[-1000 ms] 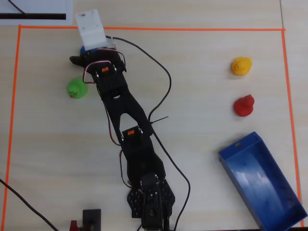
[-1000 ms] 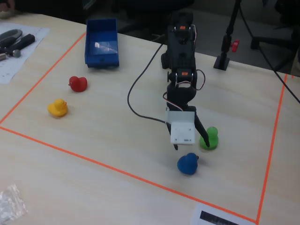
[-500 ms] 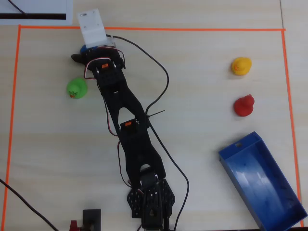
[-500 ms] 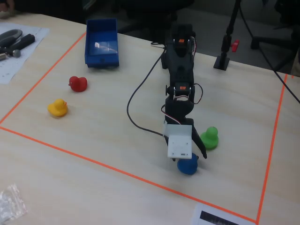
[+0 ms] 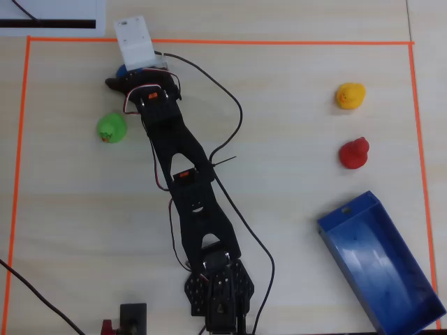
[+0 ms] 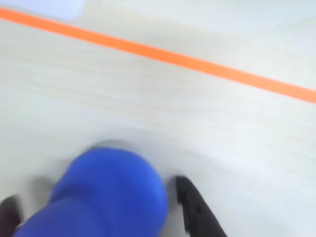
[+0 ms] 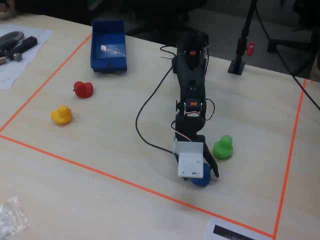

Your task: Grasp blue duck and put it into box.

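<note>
In the wrist view the gripper (image 6: 94,210) has its dark fingers (image 6: 197,210) on either side of the blue duck (image 6: 111,195); whether they are pressing it cannot be told. Beyond runs orange tape (image 6: 163,55). The box (image 5: 380,269) lies well apart. No writing is legible.

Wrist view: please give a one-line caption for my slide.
The gripper straddles the blue duck on the pale table, near the orange tape line.
</note>
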{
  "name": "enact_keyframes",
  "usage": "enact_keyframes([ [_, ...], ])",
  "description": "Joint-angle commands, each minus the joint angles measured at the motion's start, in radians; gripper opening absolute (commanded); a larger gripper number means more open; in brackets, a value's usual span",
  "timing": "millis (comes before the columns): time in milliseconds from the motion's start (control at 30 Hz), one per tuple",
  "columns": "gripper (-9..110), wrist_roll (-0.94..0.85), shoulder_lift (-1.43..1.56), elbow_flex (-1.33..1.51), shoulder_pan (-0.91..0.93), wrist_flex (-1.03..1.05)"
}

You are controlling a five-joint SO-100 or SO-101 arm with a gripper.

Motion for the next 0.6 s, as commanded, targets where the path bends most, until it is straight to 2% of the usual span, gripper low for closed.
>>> enact_keyframes([
  [0,9,-0.063,0.015,-0.046,0.008,-0.015],
  [33,0,-0.063,0.018,-0.044,0.009,-0.014],
  [333,0,-0.054,0.127,0.014,0.031,-0.008],
  [567,0,0.0,0.489,0.212,0.129,0.092],
])
